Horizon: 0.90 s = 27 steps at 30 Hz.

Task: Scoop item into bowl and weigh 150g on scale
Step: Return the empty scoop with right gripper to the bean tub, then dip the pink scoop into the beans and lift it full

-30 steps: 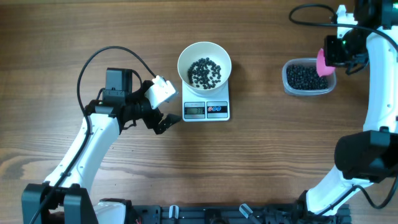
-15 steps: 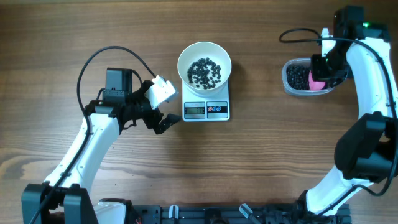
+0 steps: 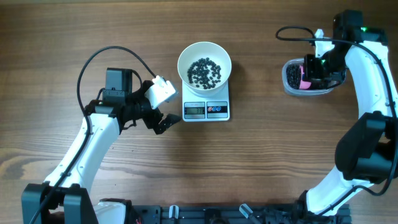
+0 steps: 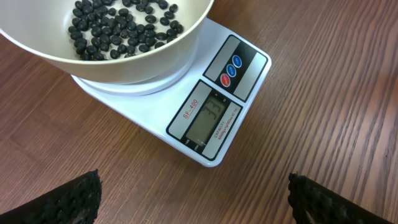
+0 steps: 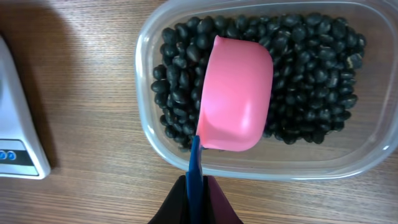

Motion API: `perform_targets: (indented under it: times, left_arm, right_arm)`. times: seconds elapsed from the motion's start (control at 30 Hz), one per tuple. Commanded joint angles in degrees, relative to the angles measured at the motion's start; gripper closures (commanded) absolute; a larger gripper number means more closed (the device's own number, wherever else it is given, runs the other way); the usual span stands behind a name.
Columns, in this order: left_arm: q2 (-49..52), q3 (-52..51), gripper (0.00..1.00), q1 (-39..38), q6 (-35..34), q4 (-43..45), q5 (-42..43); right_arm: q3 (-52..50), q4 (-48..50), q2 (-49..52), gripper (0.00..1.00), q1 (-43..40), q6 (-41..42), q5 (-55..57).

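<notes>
Since second ago, right gripper (image 3: pixel 313 70) shifted left; pink scoop (image 3: pixel 304 78) now over left part of clear container (image 3: pixel 287 87), earlier at its right edge. Left gripper (image 3: pixel 168 107) unmoved, just left of scale (image 3: pixel 206 111). Bowl (image 3: pixel 204 50) on scale, beans (image 3: pixel 204 71) inside.

Left wrist: fingers (image 4: pixel 68 199) spread wide, holding nothing. Display (image 4: pixel 208 121) reads 33.

Right wrist: jaws pinched tight on scoop's blue handle (image 5: pixel 194 165). Scoop head on bean heap, left of centre.
</notes>
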Motion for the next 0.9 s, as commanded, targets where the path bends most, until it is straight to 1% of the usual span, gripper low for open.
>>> perform_targets:
  times: [0.0,0.2,0.33,0.43,0.6,0.8,0.87]
  left_arm:
    - [0.50,-0.63,0.00,-0.11,-0.15,0.15,1.29]
    - [0.50,-0.63,0.00,-0.11,-0.15,0.15,1.29]
    - [0.50,-0.63,0.00,-0.11,-0.15,0.15,1.29]
    - [0.50,-0.63,0.00,-0.11,-0.15,0.15,1.29]
    - [0.50,-0.63,0.00,-0.11,-0.15,0.15,1.29]
    - [0.50,-0.63,0.00,-0.11,-0.15,0.15,1.29]
    - [0.50,-0.63,0.00,-0.11,-0.15,0.15,1.29]
  right_arm:
    - [-0.70,-1.55,1.20,0.96,0.42,0.31,-6.08]
    - [-0.70,-3.19,1.51,0.96,0.09,-1.27,-7.58]
    - [-0.70,-3.48,1.51,0.96,-2.80,-1.36,-9.88]
    - [-0.70,-3.48,1.51,0.96,-7.15,-1.57,-12.22]
    - [-0.70,-3.48,1.51,0.96,-14.71,-5.84,-20.96]
    - [-0.70,-5.20,1.51,0.96,-22.45,-9.29,-26.80]
    - [-0.70,-6.47,1.51,0.96,-23.89,-11.61,-28.85]
